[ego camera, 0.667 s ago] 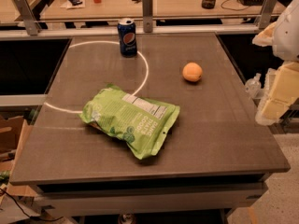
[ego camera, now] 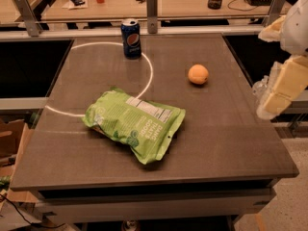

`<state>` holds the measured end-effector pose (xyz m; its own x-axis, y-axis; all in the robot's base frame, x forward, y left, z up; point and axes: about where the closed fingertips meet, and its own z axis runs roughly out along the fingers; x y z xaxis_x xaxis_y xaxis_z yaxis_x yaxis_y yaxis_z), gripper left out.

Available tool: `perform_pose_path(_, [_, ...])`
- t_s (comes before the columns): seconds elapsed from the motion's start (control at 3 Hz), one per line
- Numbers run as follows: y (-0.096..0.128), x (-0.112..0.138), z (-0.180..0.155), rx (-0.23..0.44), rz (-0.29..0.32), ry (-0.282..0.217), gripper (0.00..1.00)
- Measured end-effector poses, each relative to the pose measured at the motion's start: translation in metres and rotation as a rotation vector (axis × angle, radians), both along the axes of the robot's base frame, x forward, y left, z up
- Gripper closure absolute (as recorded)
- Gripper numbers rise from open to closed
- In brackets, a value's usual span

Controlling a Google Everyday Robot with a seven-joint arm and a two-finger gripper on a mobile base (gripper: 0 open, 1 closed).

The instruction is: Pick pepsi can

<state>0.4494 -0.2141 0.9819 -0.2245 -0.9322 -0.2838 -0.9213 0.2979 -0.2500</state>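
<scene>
The pepsi can [ego camera: 131,38] is dark blue with a silver top and a round logo. It stands upright at the back of the dark table [ego camera: 231,143], slightly left of centre, on a white painted arc. My gripper [ego camera: 278,94] is cream-coloured and hangs at the right edge of the view, beside the table's right edge. It is far from the can and to its right, and nothing shows in its hold.
An orange fruit [ego camera: 198,74] lies at the right of the middle. A green chip bag [ego camera: 134,122] lies flat in the centre. A metal rail with posts [ego camera: 152,6] runs behind the table, with a cluttered desk beyond. Cardboard boxes [ego camera: 12,138] sit at the lower left.
My arm at the right edge has shifted very slightly up and left. The can, the orange and the bag have not moved.
</scene>
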Motion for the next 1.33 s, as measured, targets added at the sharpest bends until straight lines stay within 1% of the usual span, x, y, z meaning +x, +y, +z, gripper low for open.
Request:
perform_pose_path(0.33, [-0.009, 0.055, 0.019, 0.256, -0.088, -0.107, 0.00])
perform_pose_path(0.67, [-0.017, 0.112, 0.034, 0.517, -0.092, -0.203, 0.00])
perform_pose_path(1.0, [0.004, 0.147, 0.053, 0.757, -0.005, -0.238, 0.00])
perform_pose_path(1.33, [0.035, 0.168, 0.063, 0.864, 0.051, -0.258, 0.00])
